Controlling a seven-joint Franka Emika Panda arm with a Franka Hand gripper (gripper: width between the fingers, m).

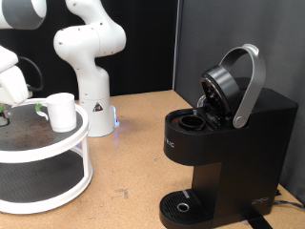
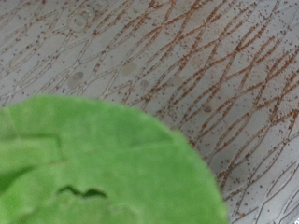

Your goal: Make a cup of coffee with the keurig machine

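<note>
You have the keurig machine standing on the wooden table at the exterior view's right, its lid swung up with the grey handle raised and the pod chamber open. Its round drip tray sits low at the near side. The cup, white and upright, stands on the top shelf of the round two-tier white stand at the left. Your gripper is at the far left edge, low over that same shelf, well apart from the machine and near the cup; you cannot tell from either view whether its fingers are open or closed. In the wrist view a green pod top fills the lower left of the frame, very close, blurred, against the shelf's speckled grey surface.
</note>
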